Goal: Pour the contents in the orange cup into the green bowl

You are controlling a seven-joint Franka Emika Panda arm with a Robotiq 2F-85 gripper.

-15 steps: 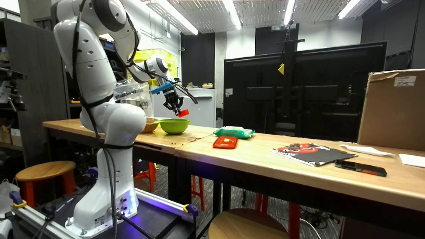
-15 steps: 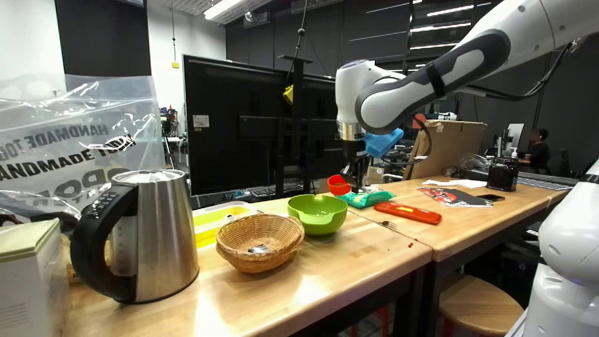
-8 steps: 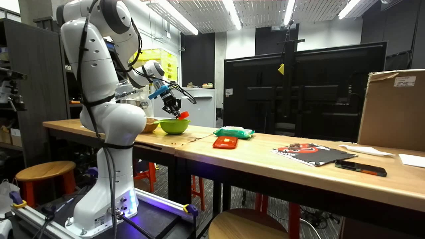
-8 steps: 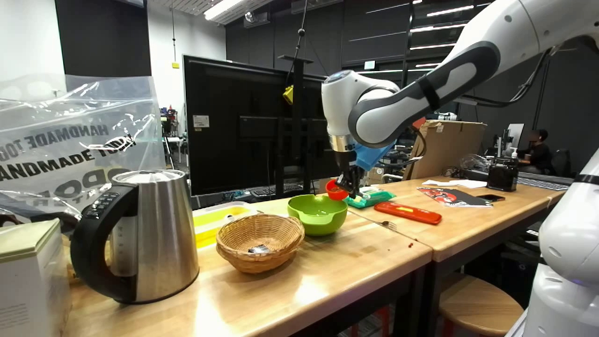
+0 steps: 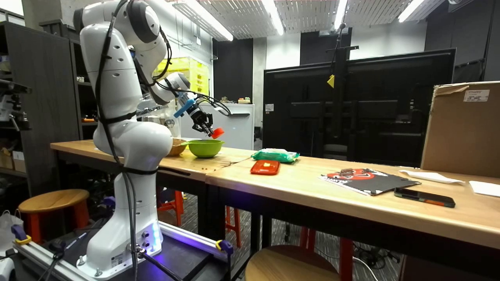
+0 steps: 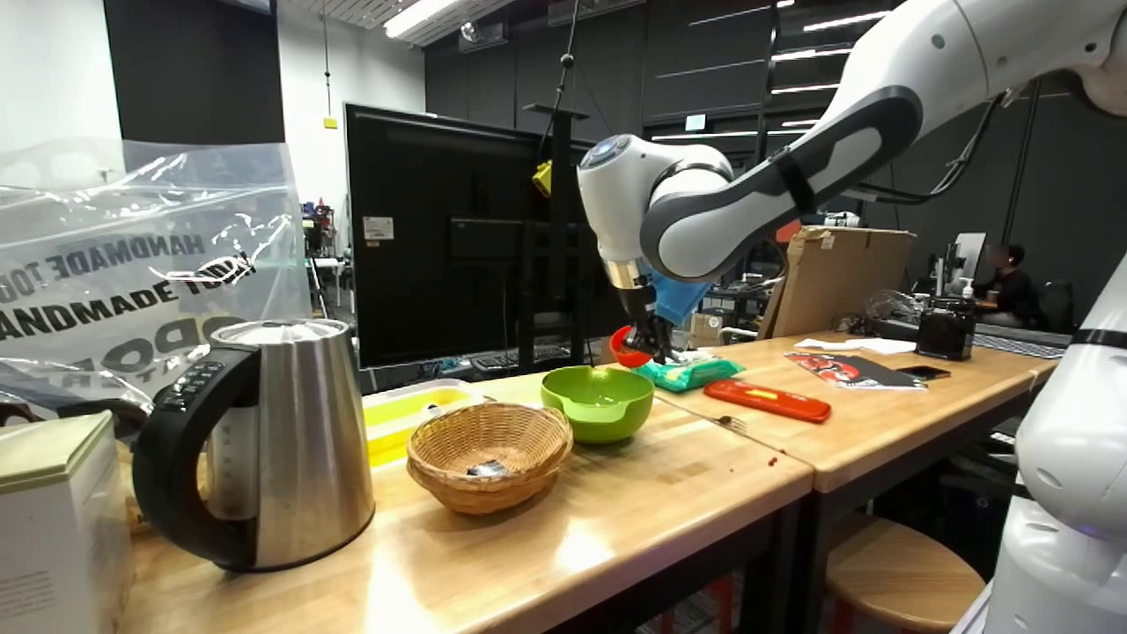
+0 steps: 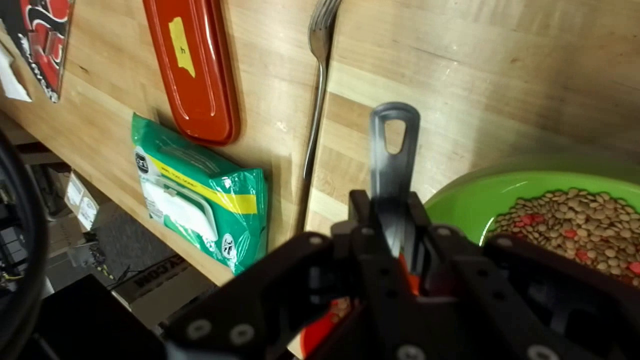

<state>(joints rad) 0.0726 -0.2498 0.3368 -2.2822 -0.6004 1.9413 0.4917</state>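
A: Tipped a touch! The gripper [image 7: 387, 205] sits about as high as half a second ago in both exterior views, and leans further over.

B: Pouring, or easing off?

A: My read: working the last of it out, though the stillness could mean a finish. It's drawn in tight, pinching the grey handle [image 7: 395, 175] that runs to the orange cup [image 5: 218, 133].

B: And the cup?

A: Held aloft near the rim of the green bowl [image 7: 465, 207], apparently clear of it. Lentil-like grains [image 7: 342, 306] show inside, so I'd call this pour incomplete. Whether its mouth is over the bowl, I can't tell.

B: Plenty in there already, a heap [image 7: 575, 225] of similar grains with red bits [image 7: 531, 219]! Further off lie the green packet [image 7: 200, 200] and the red case [image 7: 197, 75].
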